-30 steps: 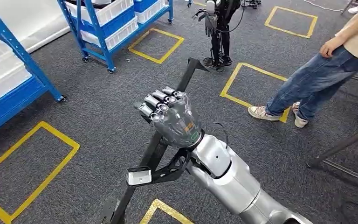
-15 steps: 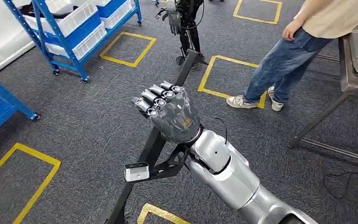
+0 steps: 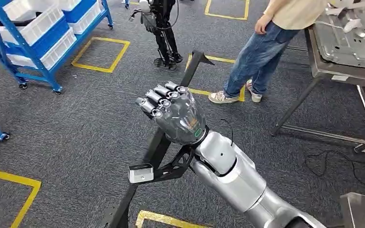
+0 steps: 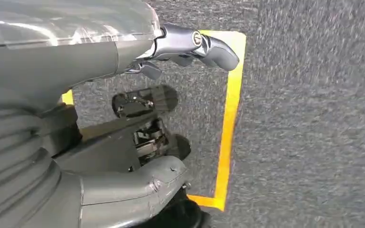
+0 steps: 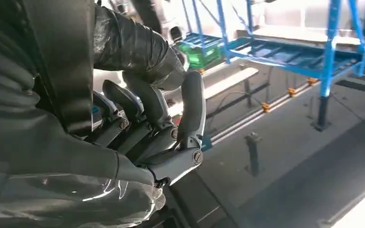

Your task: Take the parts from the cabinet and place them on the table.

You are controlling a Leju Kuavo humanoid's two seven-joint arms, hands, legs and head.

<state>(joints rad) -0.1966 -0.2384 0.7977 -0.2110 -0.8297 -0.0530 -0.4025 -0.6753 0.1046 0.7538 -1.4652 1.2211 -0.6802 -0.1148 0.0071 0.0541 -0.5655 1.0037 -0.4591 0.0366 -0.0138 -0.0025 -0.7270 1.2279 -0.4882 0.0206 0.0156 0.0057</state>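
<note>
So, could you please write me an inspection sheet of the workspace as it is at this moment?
Surface: grey metal table at the right, apart from the robot, with flat metal parts on it.
Job's things: long black bar with a side bracket, held above the carpet.
Clutter: nothing seen.
Hands: right hand grips the black bar; left hand holds nothing, its fingers apart, over the floor.
Cables: black cable loose on the carpet near the table legs; thin wire at the right wrist.
Surroundings: person in jeans beside the table; blue shelf cart with white bins; another robot on a stand; yellow floor squares.
</note>
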